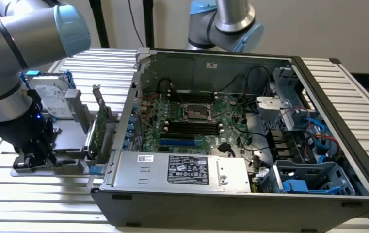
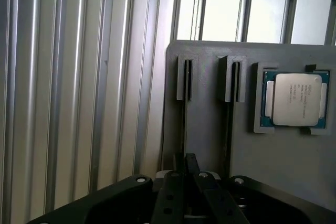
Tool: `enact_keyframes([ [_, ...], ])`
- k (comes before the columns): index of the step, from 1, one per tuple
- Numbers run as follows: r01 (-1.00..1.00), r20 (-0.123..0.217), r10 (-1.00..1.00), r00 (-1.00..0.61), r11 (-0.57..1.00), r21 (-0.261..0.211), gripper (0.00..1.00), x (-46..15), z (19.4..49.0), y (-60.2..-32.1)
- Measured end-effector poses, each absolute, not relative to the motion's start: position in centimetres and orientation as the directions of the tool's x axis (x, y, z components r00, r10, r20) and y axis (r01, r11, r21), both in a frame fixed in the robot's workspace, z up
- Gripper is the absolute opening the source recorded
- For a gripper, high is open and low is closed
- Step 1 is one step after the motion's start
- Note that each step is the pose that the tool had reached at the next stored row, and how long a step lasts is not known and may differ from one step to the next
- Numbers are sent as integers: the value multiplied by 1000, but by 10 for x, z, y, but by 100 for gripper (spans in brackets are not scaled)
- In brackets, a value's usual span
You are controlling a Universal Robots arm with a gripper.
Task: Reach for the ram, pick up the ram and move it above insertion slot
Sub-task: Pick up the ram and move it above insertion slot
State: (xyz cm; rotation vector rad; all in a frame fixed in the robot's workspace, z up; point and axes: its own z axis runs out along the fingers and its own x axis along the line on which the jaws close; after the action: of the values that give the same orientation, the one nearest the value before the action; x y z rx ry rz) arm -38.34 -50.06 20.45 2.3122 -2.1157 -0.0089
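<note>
- Slatted metal table (image 1: 42,204) spans the exterior view, carrying a grey holder (image 1: 64,167) at lower left and an open computer case (image 1: 236,199) at centre.
- The ram (image 2: 184,129) seems to be the thin edge-on strip in the holder's groove, running from a slotted post to the gripper (image 2: 185,157).
- Gripper sits low on the holder, over that groove; it is closed.
- A processor chip (image 2: 296,98) lies in the holder's recess.
- A green card (image 1: 101,126) stands between gripper and case, with a hard drive (image 1: 52,99) above the gripper.
</note>
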Motion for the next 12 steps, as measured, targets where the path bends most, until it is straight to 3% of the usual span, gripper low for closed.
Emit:
enact_keyframes([
  [12,-998,1,-998,62,-62,11,13,-383,245,-501],
])
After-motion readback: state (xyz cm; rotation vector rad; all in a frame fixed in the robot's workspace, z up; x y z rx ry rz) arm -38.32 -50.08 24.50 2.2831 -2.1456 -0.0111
